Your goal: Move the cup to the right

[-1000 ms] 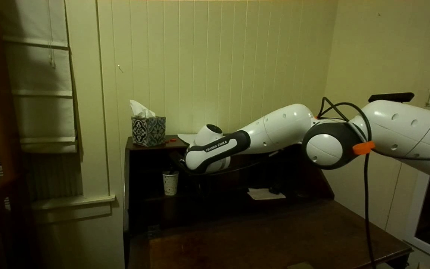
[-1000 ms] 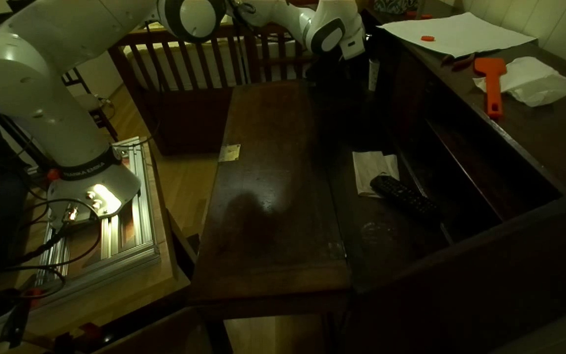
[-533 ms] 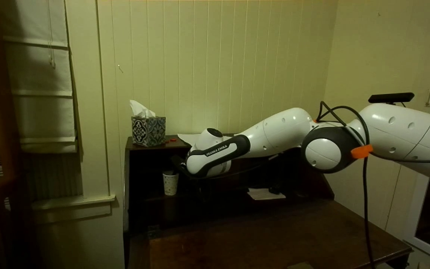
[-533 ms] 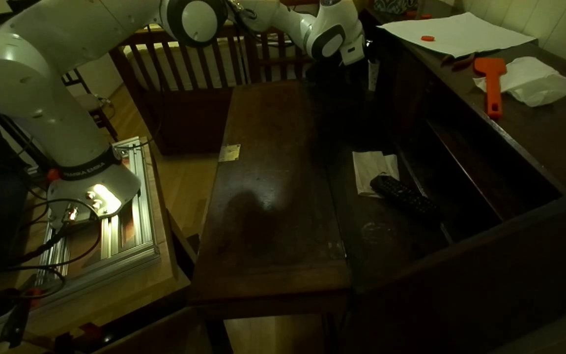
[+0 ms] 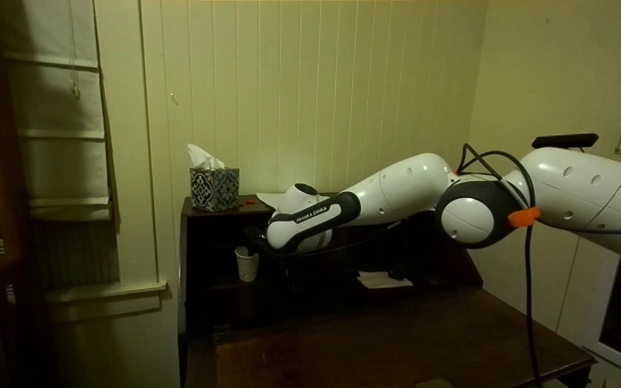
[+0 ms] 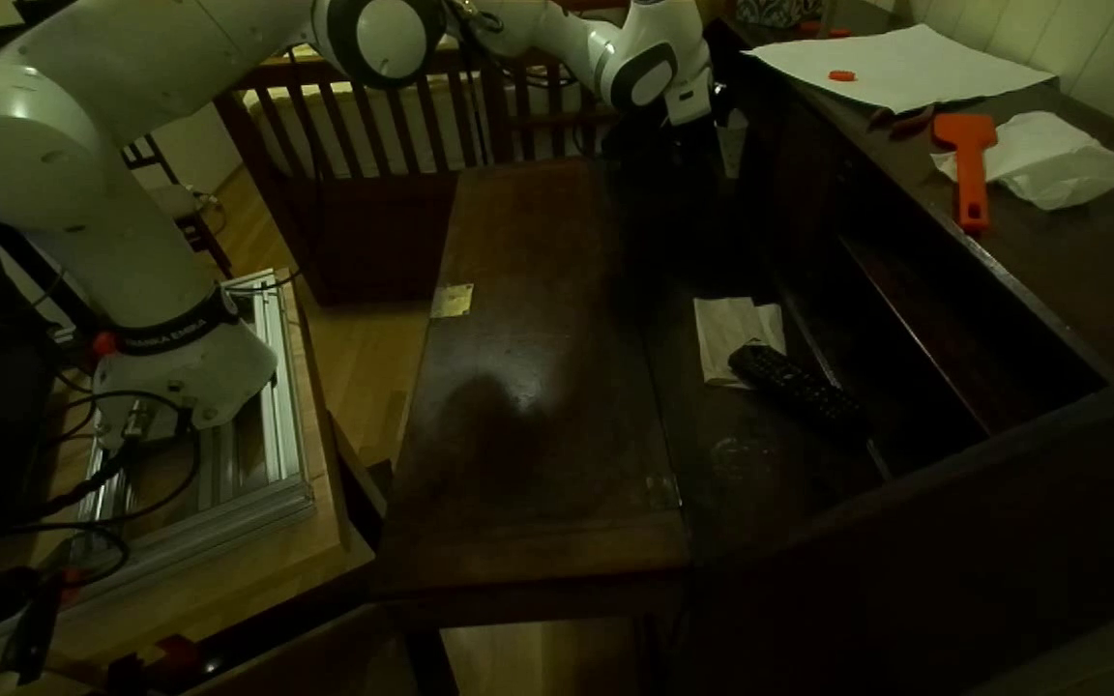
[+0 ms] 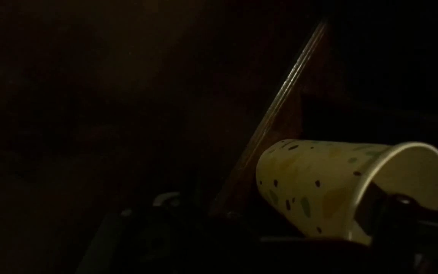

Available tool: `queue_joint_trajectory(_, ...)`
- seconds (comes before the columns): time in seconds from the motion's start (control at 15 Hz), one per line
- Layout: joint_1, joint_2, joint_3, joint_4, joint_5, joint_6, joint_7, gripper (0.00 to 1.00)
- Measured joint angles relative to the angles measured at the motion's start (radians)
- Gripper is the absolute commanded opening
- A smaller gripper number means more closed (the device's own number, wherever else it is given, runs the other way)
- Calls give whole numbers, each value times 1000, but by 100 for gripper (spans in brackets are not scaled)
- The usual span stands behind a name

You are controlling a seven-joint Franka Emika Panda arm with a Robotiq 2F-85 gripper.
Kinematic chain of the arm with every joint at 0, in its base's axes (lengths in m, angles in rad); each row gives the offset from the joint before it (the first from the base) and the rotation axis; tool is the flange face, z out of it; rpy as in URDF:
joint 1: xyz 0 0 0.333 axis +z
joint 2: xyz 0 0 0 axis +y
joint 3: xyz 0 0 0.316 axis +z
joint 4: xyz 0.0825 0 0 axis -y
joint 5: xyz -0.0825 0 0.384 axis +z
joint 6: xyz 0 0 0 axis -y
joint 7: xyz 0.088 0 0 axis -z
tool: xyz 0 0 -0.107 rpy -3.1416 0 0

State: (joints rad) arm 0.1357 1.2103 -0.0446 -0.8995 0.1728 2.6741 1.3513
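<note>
The cup [image 5: 247, 267] is white with coloured specks and stands slightly tilted in the dark inside of the desk, at its left end in an exterior view. It also shows in an exterior view [image 6: 731, 155], close beside the dark gripper. In the wrist view the cup [image 7: 310, 179] lies sideways in the picture with its mouth to the right. My gripper [image 7: 280, 201] is very dark. Its fingers appear as shapes far apart at left and right, so it looks open. The right finger reaches into the cup's mouth. The fingertips are mostly lost in shadow.
A patterned tissue box [image 5: 214, 188] stands on the desk top above the cup. White papers [image 6: 719, 338] and a black remote [image 6: 794, 382] lie inside the desk [image 6: 538, 425]. Shelf edges [image 6: 915, 329] run along its back. An orange scraper [image 6: 971, 174] and white sheet [image 6: 905, 72] lie on top.
The arm dipped slightly, then rose a little and shifted slightly left in an exterior view. The cup was upright and now leans, with more of its inside showing.
</note>
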Motion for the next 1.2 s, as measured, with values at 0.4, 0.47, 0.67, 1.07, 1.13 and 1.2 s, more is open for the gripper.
queue_joint_trajectory(0.4, -1, -13, -3, 0, 0, -18, 10, 27)
queue_joint_trajectory(0.47, -2, -15, -4, 0, 0, -18, 10, 22)
queue_joint_trajectory(0.67, -2, -21, -6, 0, 0, -17, 10, 18)
queue_joint_trajectory(1.07, 5, -28, -6, 0, 0, -21, 10, 19)
queue_joint_trajectory(1.13, 8, -31, -6, 0, 0, -28, 10, 20)
queue_joint_trajectory(1.2, 11, -36, -5, 0, 0, -42, 11, 22)
